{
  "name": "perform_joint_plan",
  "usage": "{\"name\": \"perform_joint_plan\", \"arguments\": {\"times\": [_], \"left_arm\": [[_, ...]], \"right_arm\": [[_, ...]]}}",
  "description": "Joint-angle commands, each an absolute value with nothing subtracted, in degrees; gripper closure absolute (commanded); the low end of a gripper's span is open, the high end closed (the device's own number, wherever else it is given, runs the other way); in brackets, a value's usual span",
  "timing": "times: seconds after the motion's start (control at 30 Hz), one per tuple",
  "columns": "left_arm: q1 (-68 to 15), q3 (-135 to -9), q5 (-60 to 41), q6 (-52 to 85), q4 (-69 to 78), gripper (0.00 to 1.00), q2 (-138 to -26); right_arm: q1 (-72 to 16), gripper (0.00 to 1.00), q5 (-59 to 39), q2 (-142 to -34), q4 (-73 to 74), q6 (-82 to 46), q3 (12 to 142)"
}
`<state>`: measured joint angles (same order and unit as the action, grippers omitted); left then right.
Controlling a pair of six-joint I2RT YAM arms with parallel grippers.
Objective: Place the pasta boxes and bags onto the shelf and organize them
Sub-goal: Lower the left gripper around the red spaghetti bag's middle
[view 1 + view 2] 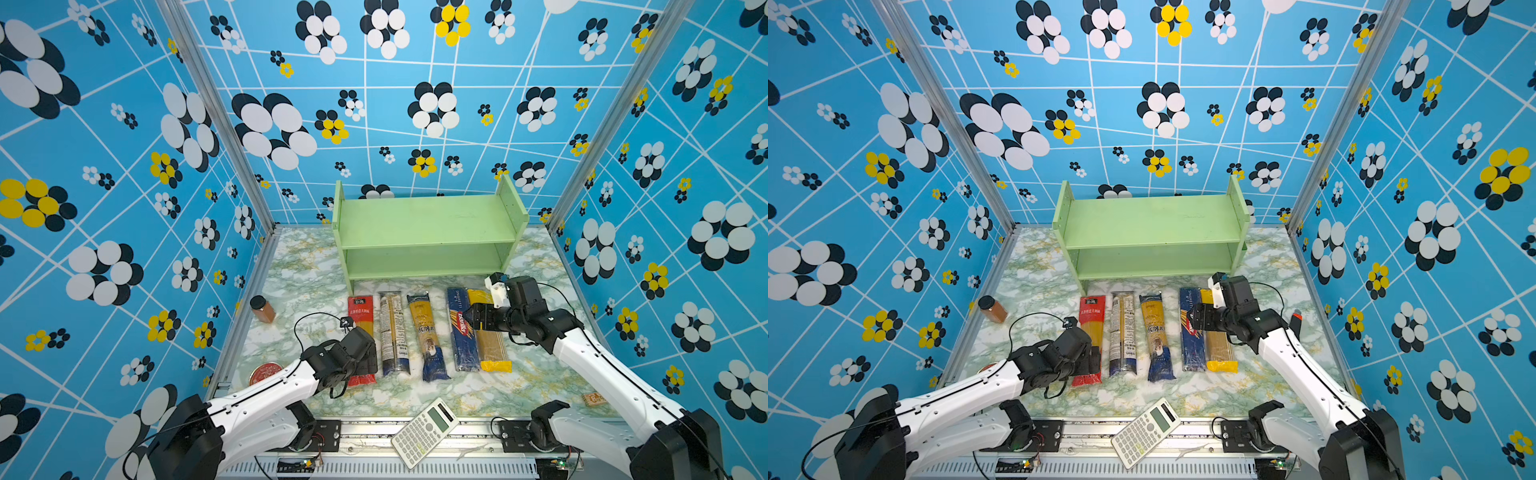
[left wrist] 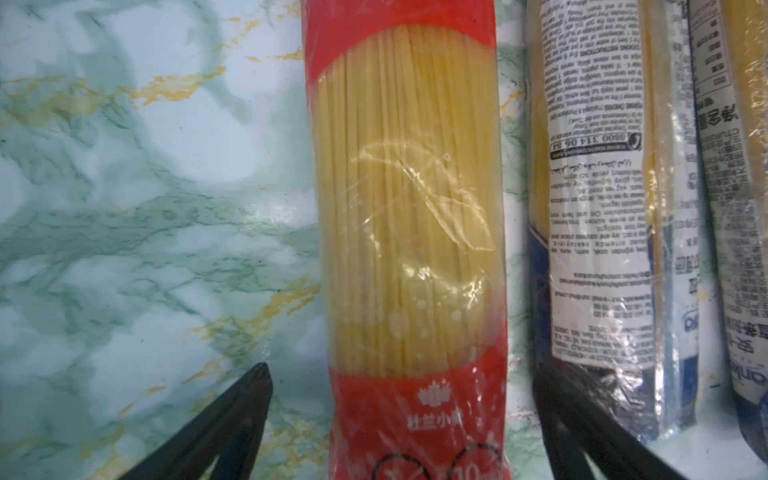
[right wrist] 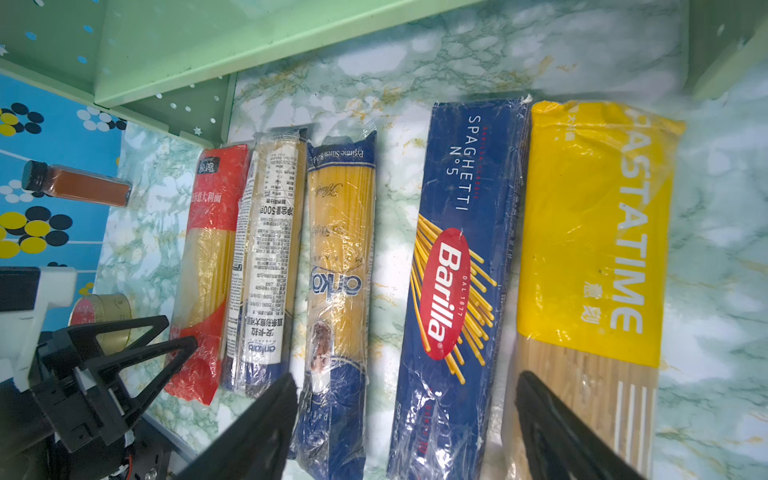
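Shelf [image 1: 428, 220]: both tiers open at the front, side panels upright, a narrow strip of table [image 1: 299, 266] before the packs. Five packs lie flat in a row just in front of the shelf, ends pointing at it: red-ended bag [image 2: 407, 208], clear bag [image 1: 391, 332], yellow-navy bag [image 1: 426, 332], blue box [image 1: 465, 349], yellow bag [image 1: 492, 345]. Last two touch. Left gripper [image 2: 401, 368] spread wide, straddling the red-ended bag. Right gripper [image 3: 407, 376] jaws apart over the blue box, gripping nothing.
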<state>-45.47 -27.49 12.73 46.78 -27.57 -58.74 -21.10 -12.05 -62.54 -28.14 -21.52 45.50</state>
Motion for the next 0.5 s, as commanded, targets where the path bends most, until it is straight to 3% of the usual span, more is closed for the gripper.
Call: {"name": "perform_joint_plan", "arguments": {"times": [0.0,0.47], "left_arm": [[-45.88,-26.55,13.7,47.46,-26.99,0.01,-59.48],[-46.1,-25.4,14.32,48.76,-23.7,0.01,-62.73]], "right_arm": [[-21.75,0.16,-10.9,-62.95,-28.64,-21.87,46.31],[-21.97,0.16,-10.63,-64.08,-27.81,-22.15,45.91]]}}
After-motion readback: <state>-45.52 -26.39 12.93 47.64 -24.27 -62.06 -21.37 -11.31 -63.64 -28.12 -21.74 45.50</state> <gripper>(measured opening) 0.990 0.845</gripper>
